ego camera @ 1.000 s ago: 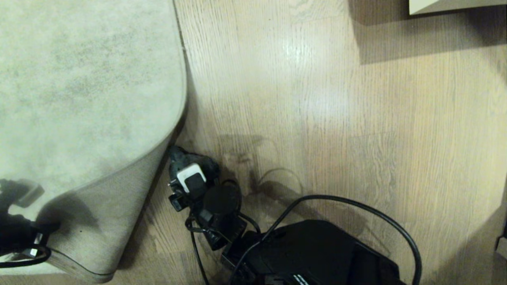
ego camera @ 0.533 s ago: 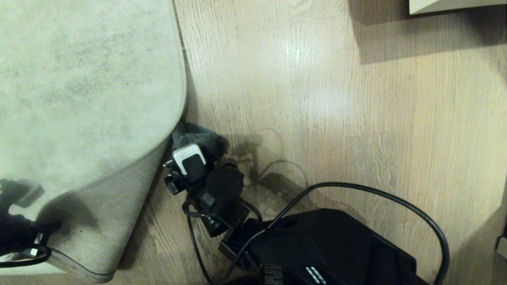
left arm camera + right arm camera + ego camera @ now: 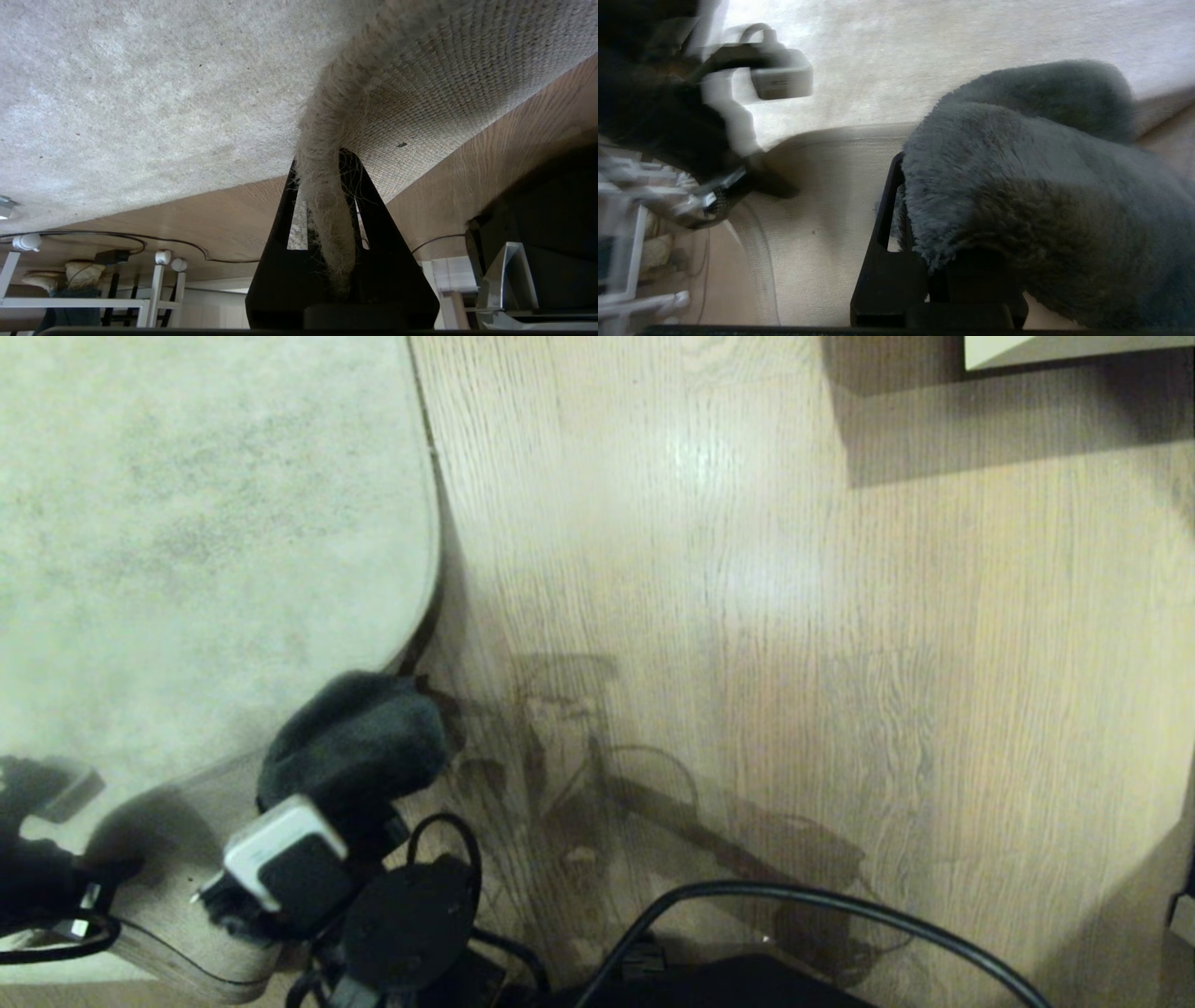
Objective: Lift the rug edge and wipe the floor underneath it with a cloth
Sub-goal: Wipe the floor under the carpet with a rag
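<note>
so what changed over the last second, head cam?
The right gripper, shut on the cloth, swept from the floor beside the fold leftward, in front of the raised rug corner. The left gripper stays clamped on the rug edge; the rug and camera are unmoved.

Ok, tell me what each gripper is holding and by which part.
The left gripper pinches the rug edge by its fringed border, lifted. The right gripper clamps the cloth at one end.

Wood-grain floor (image 3: pixel 794 616); pale rug (image 3: pixel 187 523) on it, near corner lifted.
</note>
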Robot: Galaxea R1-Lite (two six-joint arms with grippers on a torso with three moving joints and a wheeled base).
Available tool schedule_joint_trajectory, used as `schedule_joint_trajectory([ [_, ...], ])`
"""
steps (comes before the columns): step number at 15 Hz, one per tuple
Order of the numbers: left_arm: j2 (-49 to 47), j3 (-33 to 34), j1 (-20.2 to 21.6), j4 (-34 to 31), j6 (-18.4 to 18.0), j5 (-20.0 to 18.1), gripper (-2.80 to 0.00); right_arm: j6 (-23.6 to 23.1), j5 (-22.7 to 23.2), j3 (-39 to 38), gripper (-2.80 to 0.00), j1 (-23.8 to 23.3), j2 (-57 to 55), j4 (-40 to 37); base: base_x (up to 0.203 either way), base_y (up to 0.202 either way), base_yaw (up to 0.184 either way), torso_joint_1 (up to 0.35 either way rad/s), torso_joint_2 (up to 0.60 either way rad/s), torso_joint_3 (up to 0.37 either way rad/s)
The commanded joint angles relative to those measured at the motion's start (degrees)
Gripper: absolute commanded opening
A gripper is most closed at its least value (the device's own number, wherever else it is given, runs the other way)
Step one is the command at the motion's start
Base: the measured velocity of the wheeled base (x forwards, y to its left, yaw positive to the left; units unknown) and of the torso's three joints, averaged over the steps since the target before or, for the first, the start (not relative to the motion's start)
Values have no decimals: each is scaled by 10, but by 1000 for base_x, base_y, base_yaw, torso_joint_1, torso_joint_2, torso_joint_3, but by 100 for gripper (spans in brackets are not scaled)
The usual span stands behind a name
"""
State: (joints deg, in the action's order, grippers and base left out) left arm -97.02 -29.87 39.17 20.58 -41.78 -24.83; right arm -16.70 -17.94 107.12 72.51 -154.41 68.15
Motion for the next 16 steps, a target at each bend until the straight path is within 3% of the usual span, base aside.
schedule_joint_trajectory([
  [1,-2,2,1,1,-2,-1,-280,0,-8,-30,-280,38,-25,23,0,0,0,0,0,0],
  [6,-3,5,1,1,-2,-1,-280,4,-10,-30,-280,48,-79,38,0,0,0,0,0,0],
  [16,-6,5,3,1,-3,-1,-280,16,-12,-1,-280,-26,-138,32,0,0,0,0,0,0],
])
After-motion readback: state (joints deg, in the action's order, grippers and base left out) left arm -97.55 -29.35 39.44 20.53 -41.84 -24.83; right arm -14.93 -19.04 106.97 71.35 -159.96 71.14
